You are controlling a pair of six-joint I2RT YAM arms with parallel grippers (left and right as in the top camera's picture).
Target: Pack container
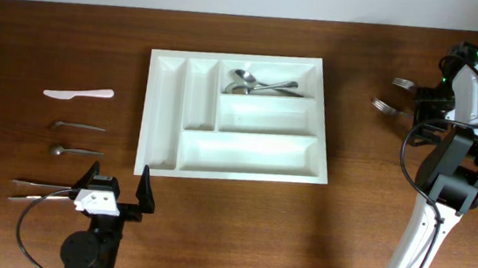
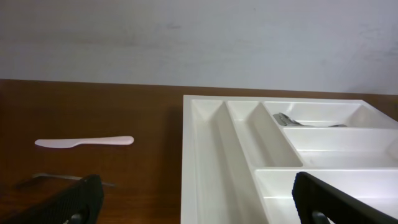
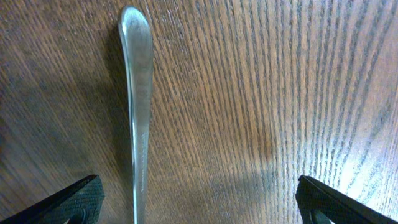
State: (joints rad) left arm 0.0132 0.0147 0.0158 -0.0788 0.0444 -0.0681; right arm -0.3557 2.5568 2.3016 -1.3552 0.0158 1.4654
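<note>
The container [image 1: 246, 152] is a white compartment tray at the table's middle, and its top right compartment holds metal spoons [image 1: 257, 83]. My left gripper [image 1: 115, 191] stands open just off the tray's near left corner, with nothing between its fingers. The left wrist view looks along the container [image 2: 199, 155] to the spoons [image 2: 292, 120]. My right gripper [image 1: 431, 101] hangs at the far right beside two forks [image 1: 389, 105]. In the right wrist view it is open [image 3: 199, 202] low over the wood, with a metal handle [image 3: 138, 93] lying near its left finger, not gripped.
Left of the tray lie a white plastic knife [image 1: 78, 94], two small metal spoons [image 1: 80, 126] and long metal utensils [image 1: 40, 190] beside my left gripper. The plastic knife [image 2: 84, 142] shows in the left wrist view too. The right arm's base stands at the near right.
</note>
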